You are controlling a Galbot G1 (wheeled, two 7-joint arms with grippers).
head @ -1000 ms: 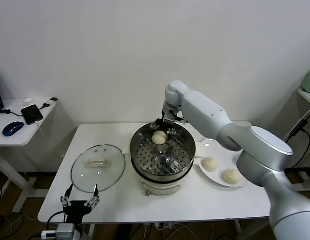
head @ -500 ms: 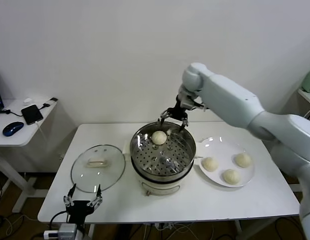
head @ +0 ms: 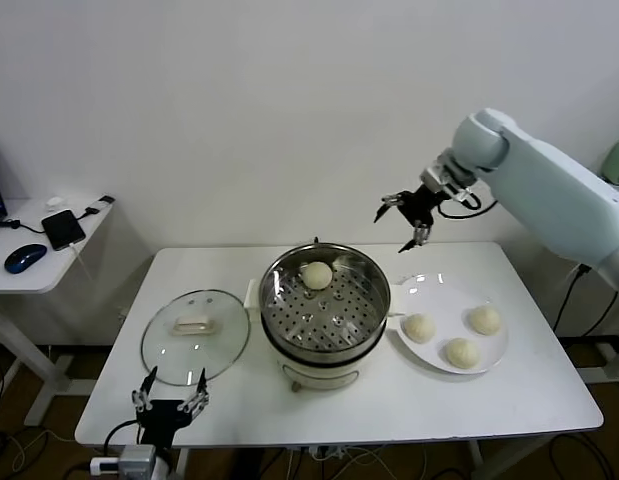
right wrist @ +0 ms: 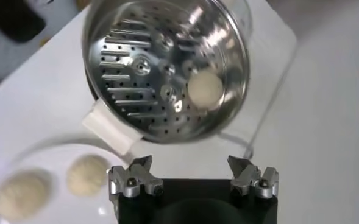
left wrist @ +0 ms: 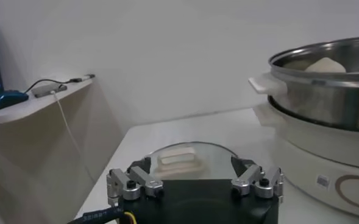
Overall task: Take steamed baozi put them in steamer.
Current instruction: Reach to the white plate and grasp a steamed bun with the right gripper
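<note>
The steamer (head: 326,310) sits mid-table (head: 239,400), one baozi (head: 317,275) inside on its far side, three baozi (head: 461,352) on the plate (head: 439,300) beside it. The right tool (head: 409,212), jaws apart, hovers beyond that plate; it should descend straight over one bun and close gently. The left tool (head: 169,400), also apart, waits above the table's near edge, diagonally off from the steamer.

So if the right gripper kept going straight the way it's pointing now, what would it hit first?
Probably the steamer: the open right gripper points down from above the table's far side. Depth is unclear.
</note>
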